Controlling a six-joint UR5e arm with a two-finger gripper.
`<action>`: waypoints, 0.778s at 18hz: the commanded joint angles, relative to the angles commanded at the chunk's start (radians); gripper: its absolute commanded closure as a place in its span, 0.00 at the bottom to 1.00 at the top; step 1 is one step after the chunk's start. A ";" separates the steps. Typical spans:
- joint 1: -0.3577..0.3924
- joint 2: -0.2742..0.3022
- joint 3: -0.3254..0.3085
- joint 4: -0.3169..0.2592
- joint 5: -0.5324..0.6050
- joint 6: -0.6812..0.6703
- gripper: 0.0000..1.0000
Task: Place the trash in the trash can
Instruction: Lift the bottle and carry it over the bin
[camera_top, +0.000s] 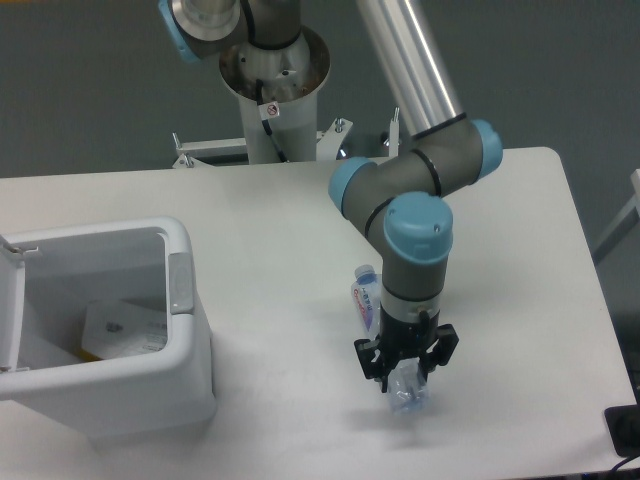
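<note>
The white table (250, 220) stretches out beneath me on all sides, and my arm (415, 210) reaches down onto it from the silver column behind. Well off to the left of my gripper stands the trash can (190, 390), a large white bin with its lid swung open at the far left and a grey latch (180, 282) on the rim facing me; inside it I see pale flat pieces lying on the bottom, though I cannot make out what they are. My gripper (405, 372) points down at a slight tilt, its black fingers closed on the crushed clear bottle (367, 300) near its lower end. The bottle runs from between my fingers up and to the left, its cap end and white-red label showing just beside my wrist, its clear base poking out below my fingertips. Whether it touches the table I cannot tell.
</note>
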 joint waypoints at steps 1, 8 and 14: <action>-0.002 0.023 0.037 0.002 -0.063 -0.030 0.39; -0.069 0.130 0.250 0.066 -0.310 -0.193 0.39; -0.187 0.192 0.244 0.072 -0.309 -0.183 0.39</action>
